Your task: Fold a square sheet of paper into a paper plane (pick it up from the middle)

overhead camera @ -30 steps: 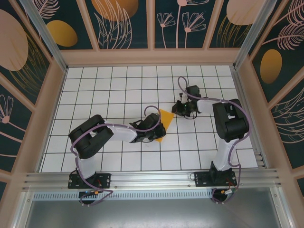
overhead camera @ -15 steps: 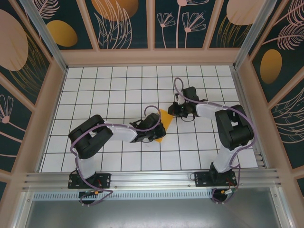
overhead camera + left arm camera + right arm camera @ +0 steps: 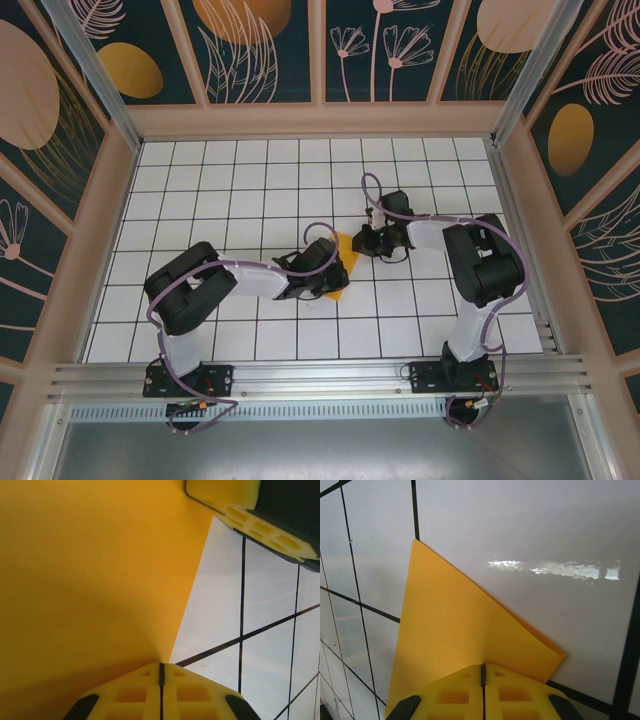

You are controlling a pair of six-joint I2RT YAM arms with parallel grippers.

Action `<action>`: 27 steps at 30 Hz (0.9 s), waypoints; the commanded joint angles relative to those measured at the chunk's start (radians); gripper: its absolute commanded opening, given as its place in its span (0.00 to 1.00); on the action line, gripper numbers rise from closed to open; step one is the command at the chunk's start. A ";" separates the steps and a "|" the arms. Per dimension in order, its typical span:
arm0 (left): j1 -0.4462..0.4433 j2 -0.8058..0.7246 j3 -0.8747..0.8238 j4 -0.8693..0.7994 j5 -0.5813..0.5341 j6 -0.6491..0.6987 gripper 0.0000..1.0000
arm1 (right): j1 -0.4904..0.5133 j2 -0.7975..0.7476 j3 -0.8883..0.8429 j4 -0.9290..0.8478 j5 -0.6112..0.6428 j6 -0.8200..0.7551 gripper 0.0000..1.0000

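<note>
Paper (image 3: 455,630) meets both fingertips: left end effector (image 3: 161,666) clenched at its near side, right end effector (image 3: 482,666) clenched at its far, folded corner; pinching or pressing, I cannot tell. It lies mid-bench (image 3: 220,200) between the arms, long axis near-to-far, neither arm nearer.

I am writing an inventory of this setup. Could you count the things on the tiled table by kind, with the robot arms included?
Orange-yellow paper sheet: 1
Black robot arms: 2 (left arm, right arm)
Total: 3
</note>
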 commanded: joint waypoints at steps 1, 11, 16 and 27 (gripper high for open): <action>-0.018 -0.040 -0.049 -0.075 0.032 0.016 0.07 | 0.006 0.068 0.001 -0.042 0.080 0.016 0.05; -0.070 -0.067 -0.111 -0.076 0.031 -0.006 0.07 | 0.005 0.088 0.001 -0.041 0.095 0.024 0.05; -0.086 -0.083 -0.136 -0.077 0.032 -0.011 0.07 | 0.005 0.095 0.000 -0.042 0.100 0.024 0.05; -0.107 -0.132 -0.175 -0.101 0.001 -0.019 0.07 | 0.008 0.096 0.002 -0.042 0.094 0.019 0.05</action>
